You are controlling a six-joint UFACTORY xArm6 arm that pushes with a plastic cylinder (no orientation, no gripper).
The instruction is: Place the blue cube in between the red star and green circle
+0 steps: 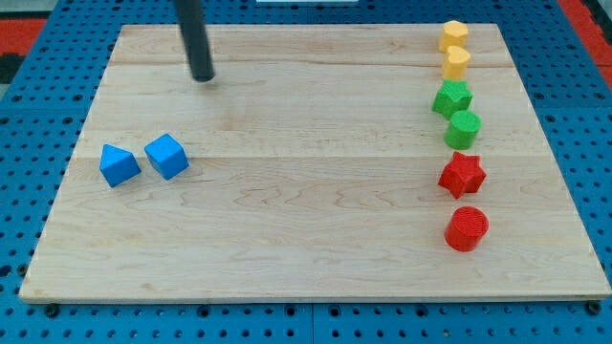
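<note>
The blue cube (pixel 167 156) lies at the view's left on the wooden board (pixel 306 239), touching or almost touching a second blue block (pixel 119 164) to its left. The red star (pixel 462 175) and the green circle (pixel 464 128) stand in a column at the view's right, the circle just above the star with a small gap. My tip (pixel 203 78) rests on the board near the view's top left, above and slightly right of the blue cube, well apart from it.
The right column also holds, from top down, a yellow block (pixel 454 35), a second yellow block (pixel 456 63), a green star (pixel 451 98) and, at the bottom, a red cylinder (pixel 467 228). Blue pegboard surrounds the board.
</note>
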